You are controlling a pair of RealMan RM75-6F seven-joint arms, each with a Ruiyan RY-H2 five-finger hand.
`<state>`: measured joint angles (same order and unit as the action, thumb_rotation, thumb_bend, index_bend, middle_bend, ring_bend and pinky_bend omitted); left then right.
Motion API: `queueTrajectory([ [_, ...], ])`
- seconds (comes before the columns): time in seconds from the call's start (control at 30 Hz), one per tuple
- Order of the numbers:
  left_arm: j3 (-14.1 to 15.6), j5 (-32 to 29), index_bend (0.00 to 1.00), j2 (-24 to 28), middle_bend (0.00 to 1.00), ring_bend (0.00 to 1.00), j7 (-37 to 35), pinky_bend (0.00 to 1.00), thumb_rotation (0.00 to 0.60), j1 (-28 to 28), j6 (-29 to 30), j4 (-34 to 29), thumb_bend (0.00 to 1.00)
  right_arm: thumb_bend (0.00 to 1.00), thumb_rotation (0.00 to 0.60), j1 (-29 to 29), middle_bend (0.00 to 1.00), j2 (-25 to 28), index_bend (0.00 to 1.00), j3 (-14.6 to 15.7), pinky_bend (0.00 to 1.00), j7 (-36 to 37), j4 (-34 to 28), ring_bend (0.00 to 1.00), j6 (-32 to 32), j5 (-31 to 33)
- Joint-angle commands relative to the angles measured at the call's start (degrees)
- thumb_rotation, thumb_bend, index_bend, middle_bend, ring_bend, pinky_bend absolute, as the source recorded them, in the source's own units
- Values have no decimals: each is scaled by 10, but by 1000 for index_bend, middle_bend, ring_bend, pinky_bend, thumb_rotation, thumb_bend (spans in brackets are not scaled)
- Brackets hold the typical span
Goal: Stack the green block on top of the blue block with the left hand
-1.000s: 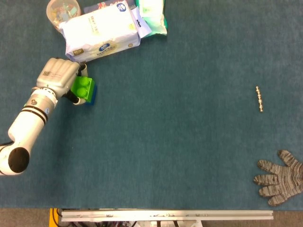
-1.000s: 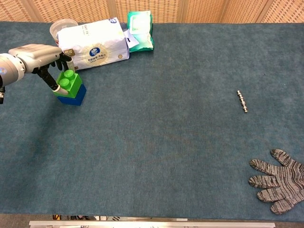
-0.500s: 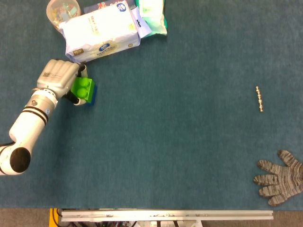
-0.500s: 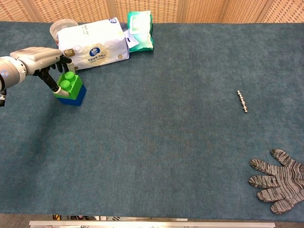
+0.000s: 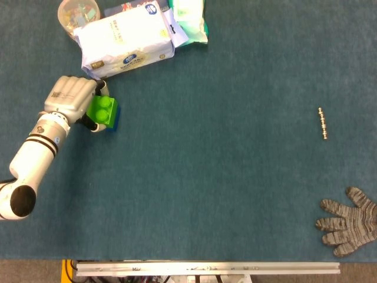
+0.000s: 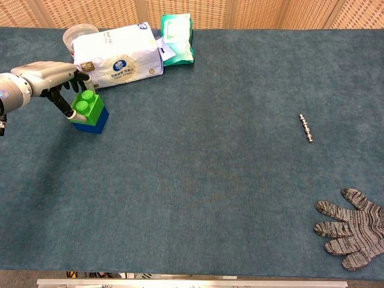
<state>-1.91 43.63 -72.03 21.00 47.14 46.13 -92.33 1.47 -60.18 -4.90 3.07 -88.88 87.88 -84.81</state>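
Observation:
The green block sits on top of the blue block at the far left of the table. Only a strip of blue shows beneath it in the head view. My left hand is at the green block's left side. Its fingers reach around the green block, the thumb at the near side and a finger at the far side, and they still hold it. My right hand is in neither view.
A white tissue pack lies just behind the blocks, with a plastic cup and a green packet beside it. A small metal piece and a grey glove lie at the right.
The green block has come down from a slight tilt to sit level on the blue block. The left hand has come down a little, still around it.

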Motion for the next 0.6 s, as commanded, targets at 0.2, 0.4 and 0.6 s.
queueTrajectory([
  [0.2,-14,32,118,23,254,274,-46,256,600,-25,24,-23,126,233,600,1,354,0,322,-1,277,2,1,231,-1,1],
  [0.4,-22,76,123,51,254,272,-102,256,600,-72,78,-54,126,233,600,5,354,2,322,-3,277,4,0,231,-5,0],
  [0.6,-12,151,169,69,270,272,-143,256,600,-150,193,-84,126,233,600,10,354,6,322,-6,277,4,-4,231,-15,5],
])
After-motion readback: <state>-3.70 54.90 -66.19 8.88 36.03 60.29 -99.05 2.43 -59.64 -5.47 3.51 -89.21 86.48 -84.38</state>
